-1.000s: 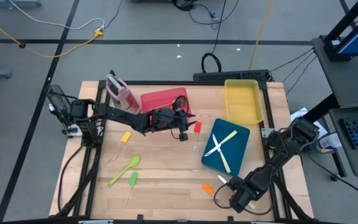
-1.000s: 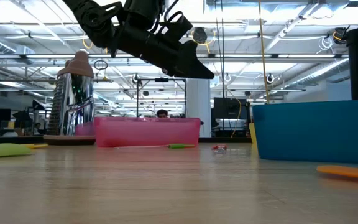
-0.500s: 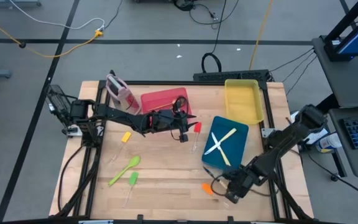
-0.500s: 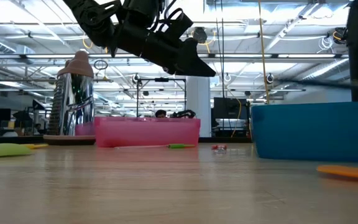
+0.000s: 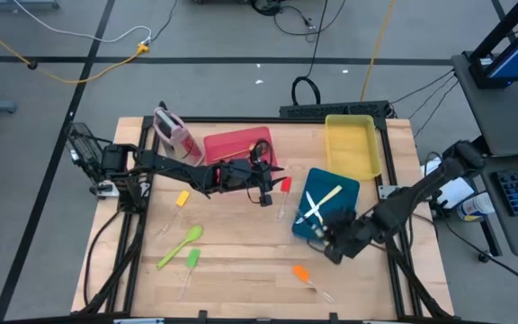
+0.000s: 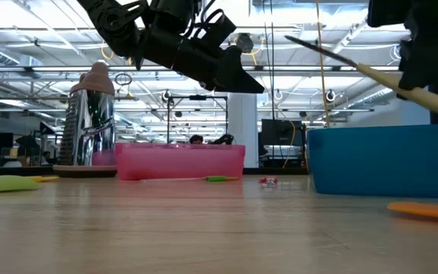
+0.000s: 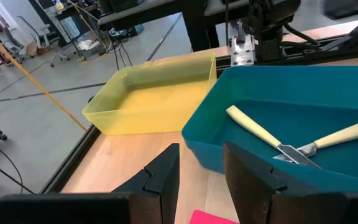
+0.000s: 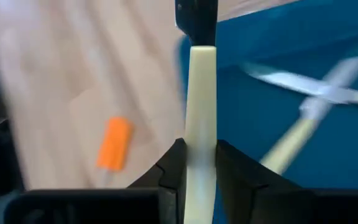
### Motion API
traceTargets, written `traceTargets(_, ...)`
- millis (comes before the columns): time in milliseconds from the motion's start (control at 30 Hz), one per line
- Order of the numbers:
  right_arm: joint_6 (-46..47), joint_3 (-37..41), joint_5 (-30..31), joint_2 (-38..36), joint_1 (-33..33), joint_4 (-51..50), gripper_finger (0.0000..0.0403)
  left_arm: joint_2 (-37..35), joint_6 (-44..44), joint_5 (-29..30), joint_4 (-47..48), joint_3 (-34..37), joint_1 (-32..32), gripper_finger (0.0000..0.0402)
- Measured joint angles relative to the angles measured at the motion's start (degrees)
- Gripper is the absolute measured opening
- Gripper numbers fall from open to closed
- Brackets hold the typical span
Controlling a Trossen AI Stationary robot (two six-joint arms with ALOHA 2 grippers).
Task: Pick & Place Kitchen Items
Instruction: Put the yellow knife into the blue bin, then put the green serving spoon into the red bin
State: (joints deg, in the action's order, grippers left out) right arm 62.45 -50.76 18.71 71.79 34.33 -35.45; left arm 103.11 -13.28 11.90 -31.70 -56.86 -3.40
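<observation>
Right gripper (image 5: 335, 241): fingers clamped on a cream-handled knife (image 8: 201, 118), above blue tray's (image 5: 344, 225) near edge.
Left gripper (image 5: 266, 193): fingers apart, empty, near red tray (image 5: 232, 144).

Your high view looks down at an angle on the whole table (image 5: 241, 270). Your low view sits at tabletop height, facing level across into the room. Each wrist view looks forward, close in. All four share the blue tray (image 5: 342, 196) (image 6: 386, 160) (image 7: 328, 93) (image 8: 278, 37).
</observation>
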Motion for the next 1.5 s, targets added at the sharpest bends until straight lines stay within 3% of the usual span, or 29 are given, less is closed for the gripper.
traceTargets(167, 8.2, 0.5, 4.0, -1.3, -3.2, -10.9, 0.0056, 0.0, 0.0, 0.0, 0.0, 0.0, 0.0, 0.0127)
traceTargets(333, 11.7, 5.3, 3.0, -1.0, -6.0, -11.5, 0.0058, 0.0, 0.2, 0.0, -0.2, 0.0, 0.0, 0.0127)
traceTargets(733, 13.2, 14.6, -21.2, -1.1, -10.7, -9.3, 0.0061, 0.0, 0.3, 0.0, -0.5, 0.0, 0.0, 0.0127)
traceTargets(833, 13.2, 15.3, -24.8, -1.1, -10.7, -9.1, 0.0064, 0.0, 0.3, 0.0, -0.5, 0.0, 0.0, 0.0127)
traceTargets(1233, 8.8, 15.5, -23.1, -1.1, -10.8, -9.1, 0.0143, 0.0, 0.3, 0.0, -0.7, 0.0, 0.0, 0.0127)
traceTargets(1400, 8.2, 15.5, -22.5, -1.9, -10.8, -9.2, 0.0149, 0.0, 0.2, 0.0, -0.7, 0.0, 0.0, 0.0127)
traceTargets(1500, 7.2, 15.5, -19.2, -3.9, -10.7, -9.1, 0.0145, 0.0, 0.3, 0.0, -0.5, 0.0, 0.0, 0.0127)
